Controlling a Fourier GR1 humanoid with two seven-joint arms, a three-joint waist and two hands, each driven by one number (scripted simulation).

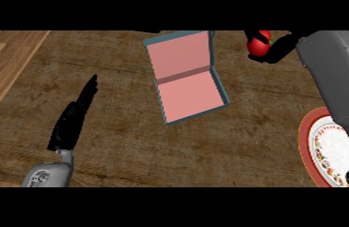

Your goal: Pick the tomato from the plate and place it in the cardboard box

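One view only here, from the robot's head, looking steeply down onto the brown tabletop. It faces away from the body, so the left hand rises from the lower left edge and the right hand sits far up at the top right, its grey forearm running down the right side. The framing is close: the plate is cut by the right edge, and the box nearly touches the top. A strip of lighter wood shows at the far left. No second view shares this scene.
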